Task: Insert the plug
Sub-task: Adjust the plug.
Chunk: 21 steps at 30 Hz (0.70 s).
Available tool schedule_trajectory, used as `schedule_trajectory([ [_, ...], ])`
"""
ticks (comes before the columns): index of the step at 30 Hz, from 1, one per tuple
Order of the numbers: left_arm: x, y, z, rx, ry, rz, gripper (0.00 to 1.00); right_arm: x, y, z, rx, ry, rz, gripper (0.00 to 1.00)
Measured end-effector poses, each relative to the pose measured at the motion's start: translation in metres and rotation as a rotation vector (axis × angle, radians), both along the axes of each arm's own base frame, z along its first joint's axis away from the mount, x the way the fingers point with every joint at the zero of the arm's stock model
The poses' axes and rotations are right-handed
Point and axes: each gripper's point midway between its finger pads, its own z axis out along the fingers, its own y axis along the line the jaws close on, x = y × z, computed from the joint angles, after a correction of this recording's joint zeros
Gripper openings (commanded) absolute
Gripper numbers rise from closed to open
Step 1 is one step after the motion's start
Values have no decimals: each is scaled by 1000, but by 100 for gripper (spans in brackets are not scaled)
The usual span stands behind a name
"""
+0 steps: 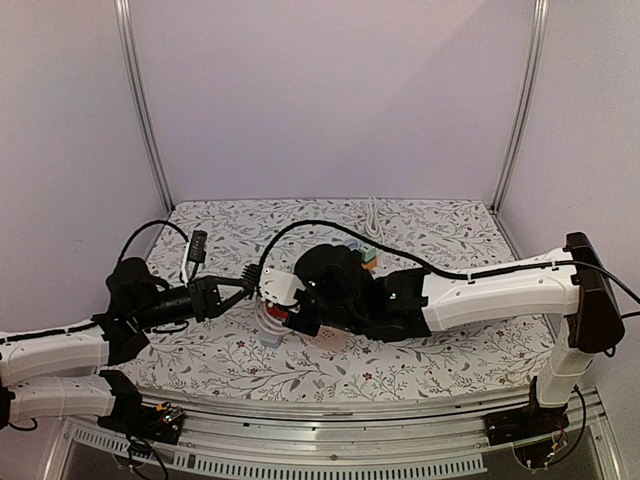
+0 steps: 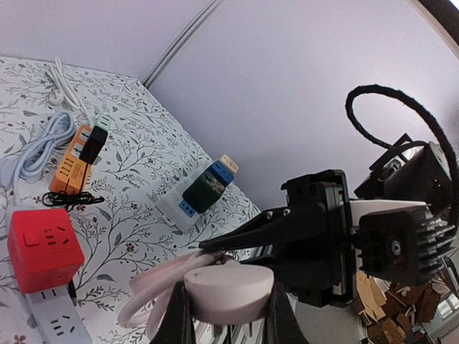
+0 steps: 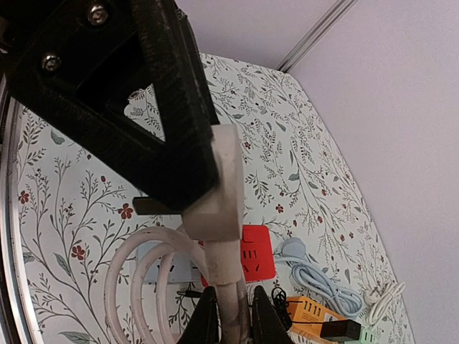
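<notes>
- Over the middle of the bench (image 1: 450,230), we see the 2 arms meeting, the left claw (image 2: 224,321) and the right claw (image 3: 234,320) close together above the floral cloth.
- We find the left claw drawn nearly closed. Its 2 fingers (image 2: 174,319) press on either side of the plug (image 2: 229,287), a pale pink rounded body held clear of the bench.
- We see the right claw closed narrowly on the pink cord (image 3: 228,287) just below the plug. The cord runs up between its 2 fingers (image 3: 206,322) into the plug body.
- From the right wrist view we make out 1 dark prong (image 3: 154,206) sticking sideways out of the plug.
- We see the rest of the pink cord hanging in loops under the plug, over the cloth.
- Below the claws sits a red cube socket (image 2: 43,247) with a white power strip (image 2: 54,324) right against it. We cannot tell whether the 2 are joined.
- Farther back we see an orange power strip (image 2: 70,168) with a black adapter (image 2: 92,145) at its far end.
- To the right of that lies a white and blue strip (image 2: 188,204) carrying a dark green adapter (image 2: 204,188).
- We also see a light blue cable (image 2: 39,150) coiled just beside the orange strip, and a white cable (image 2: 61,80) lying near the back wall.
</notes>
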Motion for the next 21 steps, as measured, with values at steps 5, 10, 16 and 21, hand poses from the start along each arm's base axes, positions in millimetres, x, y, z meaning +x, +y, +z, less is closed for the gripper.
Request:
schedule_trajectory([
  [5,1,0,-3,21,-26,4,0,1,0,-2,-12,-10,-3,56],
  [10,-13,-2,-9,127,-212,-68,0,-4,0,1,3,19,23,93],
  [16,-41,-6,2,208,-583,-222,0,-29,-11,17,40,219,219,86],
  [21,-55,-10,3,214,-753,-315,0,-36,-12,31,78,316,304,60],
])
